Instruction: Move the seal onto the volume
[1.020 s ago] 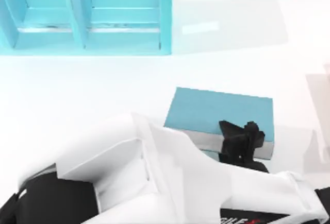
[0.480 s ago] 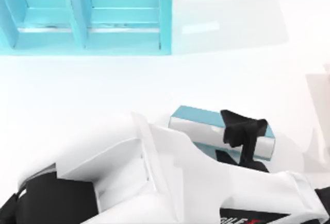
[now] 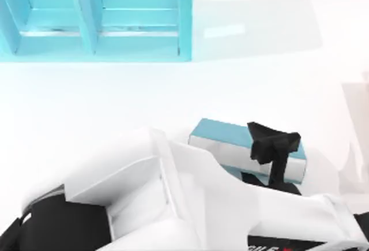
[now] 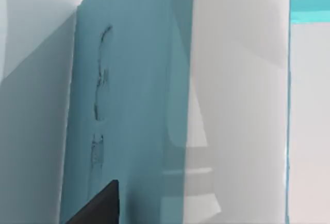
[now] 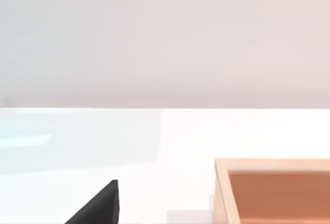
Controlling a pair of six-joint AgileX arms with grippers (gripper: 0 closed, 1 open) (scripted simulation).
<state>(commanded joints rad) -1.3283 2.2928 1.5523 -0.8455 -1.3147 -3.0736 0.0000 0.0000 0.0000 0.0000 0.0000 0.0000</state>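
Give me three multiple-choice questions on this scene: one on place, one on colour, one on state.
1. Where does the shelf unit stand?
A) the table's far left
B) the table's near right
C) the table's centre
2. What colour is the book's cover?
A) red
B) teal
C) black
3. How is the book placed?
A) lying flat
B) tipped up on edge
C) inside the shelf

Answers: 1 A, it sits in the top view's upper left. 2 B, the cover shows teal. 3 B, its white page edges face the camera, with the left gripper clamped on it.
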